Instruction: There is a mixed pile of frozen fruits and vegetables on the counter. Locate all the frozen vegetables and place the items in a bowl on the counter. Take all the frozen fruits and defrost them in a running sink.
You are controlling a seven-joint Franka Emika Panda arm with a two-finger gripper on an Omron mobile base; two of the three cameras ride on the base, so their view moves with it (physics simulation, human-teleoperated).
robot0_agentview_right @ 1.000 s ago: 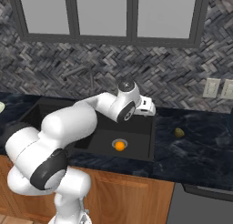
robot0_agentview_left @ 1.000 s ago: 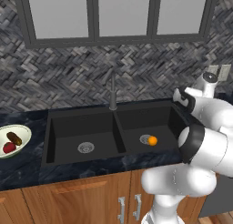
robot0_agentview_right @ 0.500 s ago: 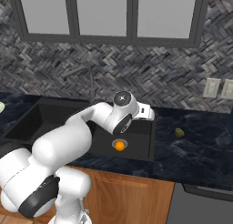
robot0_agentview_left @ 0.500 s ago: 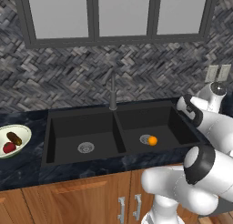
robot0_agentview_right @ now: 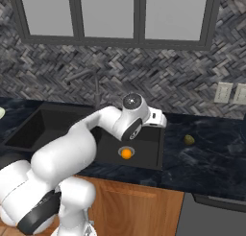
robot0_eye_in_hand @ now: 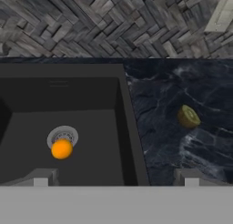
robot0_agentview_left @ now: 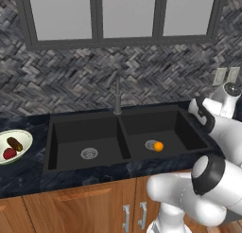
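- Nearest to us, our end effector (robot0_eye_in_hand: 116,181) hangs released and empty over the right rim of the sink (robot0_agentview_left: 189,132), its two finger tips spread wide apart at the bottom of the hand view.
- Just beyond, the orange ball (robot0_eye_in_hand: 62,149) sits in the right basin, touching the drain (robot0_eye_in_hand: 63,135) at its 6 o'clock edge; we judge that fruit delivered.
- We see no water coming from the faucet (robot0_agentview_left: 116,92), so the running part of the defrosting looks not yet done.
- On the table (robot0_agentview_right: 211,148), at 3 o'clock from the basin and well apart from it, lies the yellowish-olive lump (robot0_eye_in_hand: 188,116); if it counts as fruit, it is the one piece left to move, and we judge it the next target.
- Far off at 9 o'clock, the bowl (robot0_agentview_left: 22,135) rests on the table beside the left basin, holding the red round item (robot0_agentview_left: 9,153) and the dark brown oblong (robot0_agentview_left: 14,144); the vegetables look finished.
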